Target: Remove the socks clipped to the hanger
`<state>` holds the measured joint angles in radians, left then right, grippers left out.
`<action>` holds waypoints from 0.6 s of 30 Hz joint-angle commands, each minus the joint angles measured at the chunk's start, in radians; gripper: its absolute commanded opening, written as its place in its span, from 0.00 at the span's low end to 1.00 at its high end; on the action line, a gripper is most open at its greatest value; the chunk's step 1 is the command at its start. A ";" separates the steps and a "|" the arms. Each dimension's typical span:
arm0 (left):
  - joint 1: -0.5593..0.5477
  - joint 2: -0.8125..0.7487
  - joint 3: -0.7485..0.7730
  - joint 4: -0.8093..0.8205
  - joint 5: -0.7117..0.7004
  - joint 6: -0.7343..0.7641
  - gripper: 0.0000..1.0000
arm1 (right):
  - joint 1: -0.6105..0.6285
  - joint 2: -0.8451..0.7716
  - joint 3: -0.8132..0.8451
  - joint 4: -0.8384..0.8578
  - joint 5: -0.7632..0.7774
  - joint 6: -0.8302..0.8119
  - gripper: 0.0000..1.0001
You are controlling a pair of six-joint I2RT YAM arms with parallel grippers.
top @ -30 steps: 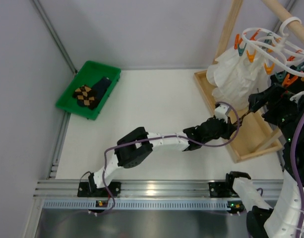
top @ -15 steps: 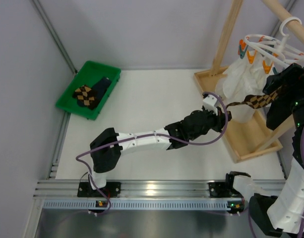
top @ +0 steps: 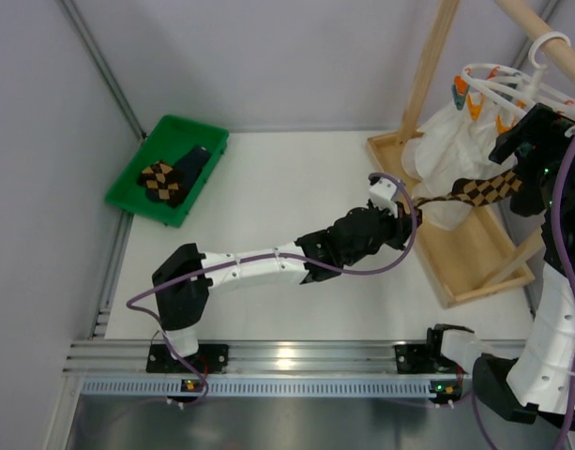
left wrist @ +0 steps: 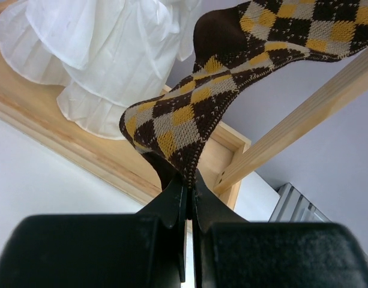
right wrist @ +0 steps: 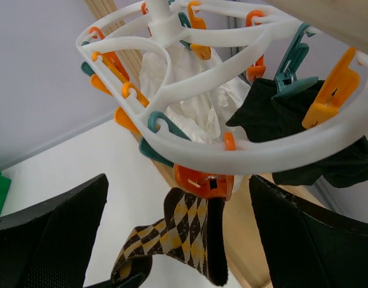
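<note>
An argyle sock (top: 479, 192) runs slack from an orange clip (right wrist: 205, 180) on the white ring hanger (top: 498, 84) down to my left gripper (top: 409, 208). That gripper (left wrist: 190, 180) is shut on the sock's (left wrist: 184, 114) lower end. My right gripper (right wrist: 180, 204) is open, one finger on each side of the orange clip and apart from it. The sock's (right wrist: 184, 240) top hangs from that clip. A plain dark sock (right wrist: 280, 114) hangs from a teal clip (right wrist: 292, 78) on the hanger's ring (right wrist: 232, 156). My right gripper (top: 512, 150) is up beside the hanger.
A green tray (top: 142, 210) at the far left holds two socks (top: 170, 173). The wooden rack (top: 484, 289) stands at the right with its post (top: 428, 66), and a white cloth (top: 437, 150) hangs inside it. The cloth (left wrist: 111, 60) and a rack beam (left wrist: 292, 126) are close behind the sock.
My left gripper has drawn back to the left with the sock's end. My right gripper has risen to the hanger, its fingers now flanking the orange clip.
</note>
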<state>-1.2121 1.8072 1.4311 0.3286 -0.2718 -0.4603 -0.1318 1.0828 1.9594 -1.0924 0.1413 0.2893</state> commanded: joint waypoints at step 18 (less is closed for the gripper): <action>0.029 -0.080 -0.051 0.029 0.045 -0.005 0.00 | 0.008 -0.089 -0.128 0.279 0.123 -0.088 0.63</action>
<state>-1.1862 1.7882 1.3853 0.3275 -0.2413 -0.4633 -0.1310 1.0245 1.8362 -0.9123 0.2401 0.2184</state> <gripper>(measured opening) 0.021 0.650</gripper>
